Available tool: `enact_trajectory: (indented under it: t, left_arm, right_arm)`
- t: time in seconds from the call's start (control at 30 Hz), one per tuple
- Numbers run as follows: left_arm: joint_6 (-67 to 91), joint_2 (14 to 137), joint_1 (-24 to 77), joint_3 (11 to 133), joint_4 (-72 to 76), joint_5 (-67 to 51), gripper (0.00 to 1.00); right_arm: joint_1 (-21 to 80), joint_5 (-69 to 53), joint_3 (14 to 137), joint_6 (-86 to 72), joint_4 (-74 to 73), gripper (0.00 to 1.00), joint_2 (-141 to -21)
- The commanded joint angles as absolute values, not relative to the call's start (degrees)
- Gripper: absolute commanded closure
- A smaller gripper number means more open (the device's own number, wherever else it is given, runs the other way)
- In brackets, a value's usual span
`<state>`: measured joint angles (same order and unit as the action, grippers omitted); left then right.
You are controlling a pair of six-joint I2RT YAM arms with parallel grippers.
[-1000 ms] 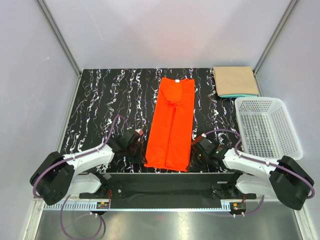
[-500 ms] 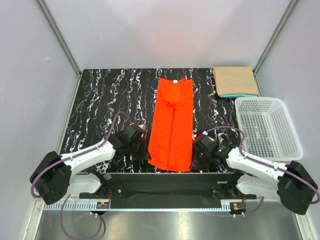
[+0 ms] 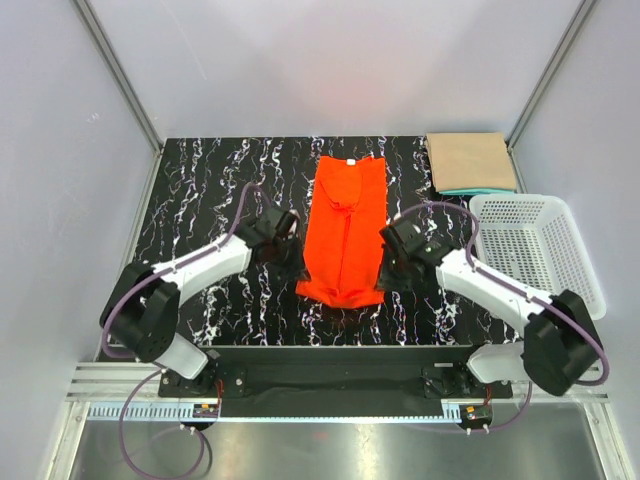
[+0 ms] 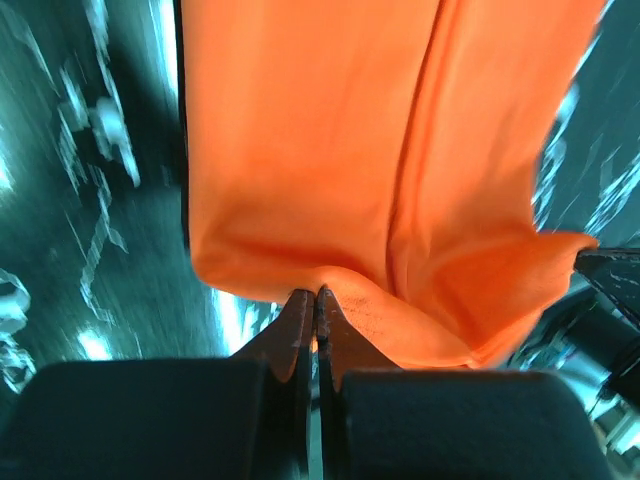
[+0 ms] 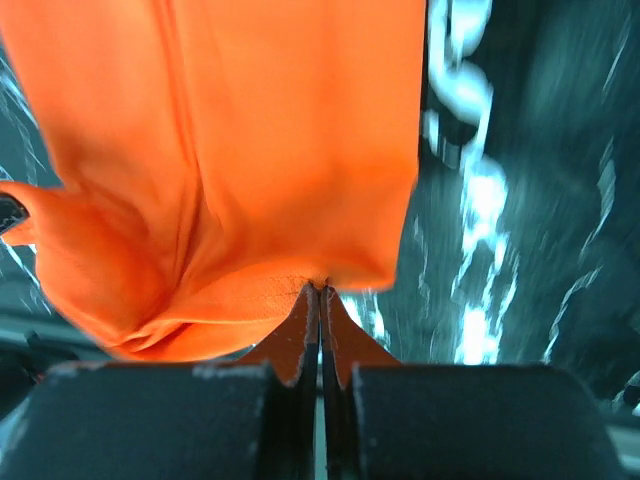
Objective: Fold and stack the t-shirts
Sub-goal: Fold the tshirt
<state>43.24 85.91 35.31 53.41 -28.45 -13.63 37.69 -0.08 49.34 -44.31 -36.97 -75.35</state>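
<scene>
The orange-red t-shirt (image 3: 345,220) lies folded into a long strip on the black marbled table (image 3: 210,190), its white neck label at the far end. My left gripper (image 3: 296,262) is shut on its near left hem corner. My right gripper (image 3: 384,262) is shut on its near right hem corner. Both hold the near end lifted, so it sags between them. The cloth fills the left wrist view (image 4: 370,180) and the right wrist view (image 5: 240,170), pinched at my fingertips. A folded tan t-shirt (image 3: 470,160) lies on a teal one (image 3: 462,192) at the back right.
A white mesh basket (image 3: 535,255) stands at the right, just beside my right arm. Grey walls enclose the table on three sides.
Both grippers have moved away from the near edge toward the far side, carrying the shirt's near hem with them. The shirt's near end is now lifted and its strip looks shorter.
</scene>
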Motion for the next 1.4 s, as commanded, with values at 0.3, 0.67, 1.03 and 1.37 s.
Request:
enact_trajectory:
  t: [0.3,0.67,1.03,1.37]
  left_arm:
    - [30.3,108.7,23.5,88.1,-35.3,-19.4,1.0]
    - [30.0,125.1,18.2,107.7,-34.5,-30.1,1.0]
    - [35.5,134.2,15.4,116.2,-28.9,-33.5,1.0]
    - [38.1,138.9,12.9,118.9,-25.3,-32.8,0.77]
  right_arm:
    - [24.4,-0.2,70.1,-24.1,-35.6,1.0,-94.1]
    - [19.4,-3.0,84.5,-19.9,-33.3,1.0,-104.6]
    - [16.1,-6.6,91.3,-19.2,-31.7,1.0,-111.3]
    - [13.4,-8.5,96.5,-18.5,-30.1,0.73,-118.4]
